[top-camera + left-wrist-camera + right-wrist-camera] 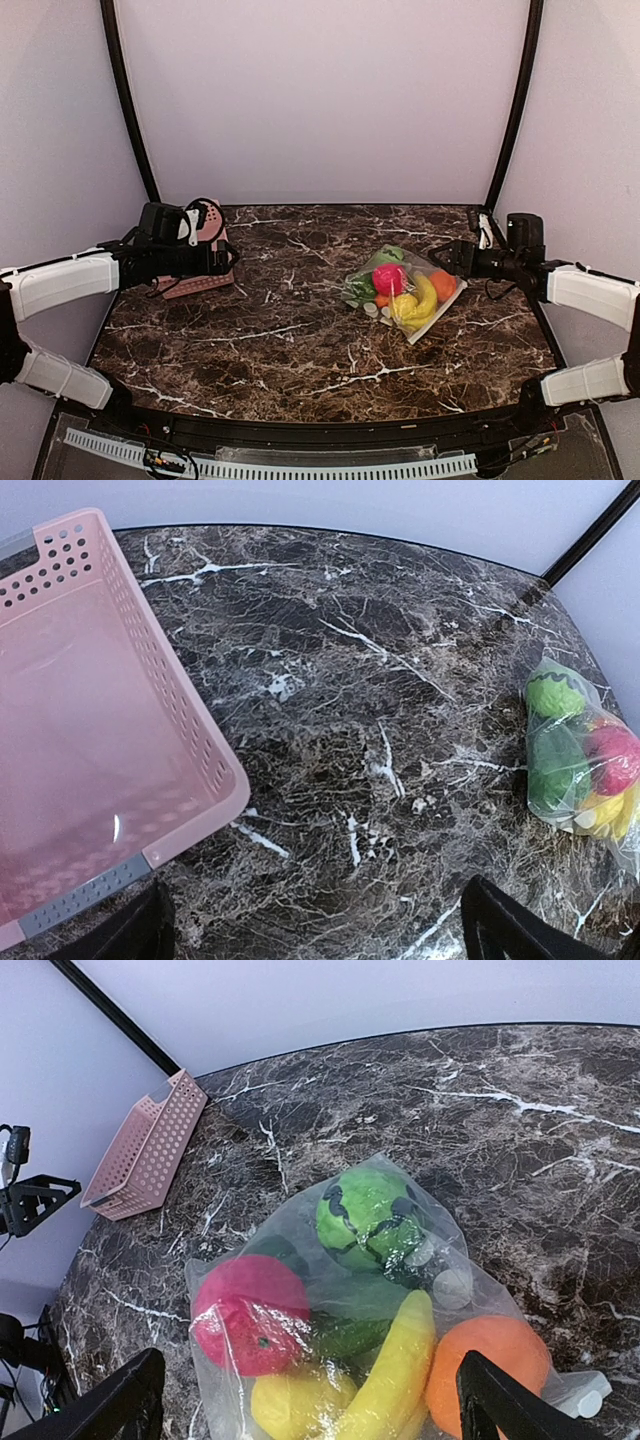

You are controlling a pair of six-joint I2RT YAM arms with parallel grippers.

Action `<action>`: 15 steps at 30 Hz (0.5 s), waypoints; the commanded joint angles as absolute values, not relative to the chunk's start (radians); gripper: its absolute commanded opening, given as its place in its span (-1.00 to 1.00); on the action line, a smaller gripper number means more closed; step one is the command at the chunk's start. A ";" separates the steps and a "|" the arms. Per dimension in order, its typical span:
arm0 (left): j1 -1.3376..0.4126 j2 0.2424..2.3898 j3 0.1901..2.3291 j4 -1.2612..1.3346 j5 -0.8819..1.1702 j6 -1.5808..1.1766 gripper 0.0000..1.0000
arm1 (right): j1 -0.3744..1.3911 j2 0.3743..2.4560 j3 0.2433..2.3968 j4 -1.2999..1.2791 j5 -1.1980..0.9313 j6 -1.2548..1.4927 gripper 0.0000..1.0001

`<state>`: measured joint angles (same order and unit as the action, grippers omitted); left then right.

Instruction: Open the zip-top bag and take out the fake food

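**Top external view.** The clear, dot-printed soft plastic zip-top bag (405,290) lies flat on the dark marbled table (300,340), right of centre. The glossy plastic fake food (392,279) is inside it. The right gripper (440,252) hangs just beside the bag's far right corner, not touching it. The left gripper (222,258) hovers over the pink perforated plastic basket (200,284), well apart from the bag.

**Left wrist view.** The fingers stand wide apart with nothing between them. The basket lies below to the left, and the bag is at the right edge.

**Right wrist view.** These fingers are also spread and empty. The bag lies directly beneath, showing the pink-red ball (250,1315), the yellow banana (395,1370), the orange ball (490,1360) and the green ball (365,1210). The white zip strip (580,1395) shows at the lower right.

**Step in hand.** This is judged to be the approach, with the bag not yet grasped. The next move calls for a low, fine pinch on the thin film at the zip edge, with the other gripper brought across to pull against it.
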<state>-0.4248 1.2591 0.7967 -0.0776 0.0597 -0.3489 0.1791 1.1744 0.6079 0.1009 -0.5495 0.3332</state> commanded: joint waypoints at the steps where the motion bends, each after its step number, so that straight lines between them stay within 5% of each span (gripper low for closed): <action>1: -0.462 1.258 0.854 -0.097 0.011 -0.307 0.98 | 0.126 1.165 0.579 0.123 -0.605 0.390 0.97; 15: -0.541 1.219 0.879 -0.074 -0.076 -0.283 0.98 | -0.089 1.016 0.275 0.302 -0.760 0.647 0.81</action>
<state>-0.5316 1.2575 0.8665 -0.0830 -0.0486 -0.2985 -0.0528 1.0512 0.3305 0.1986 -0.7128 0.5667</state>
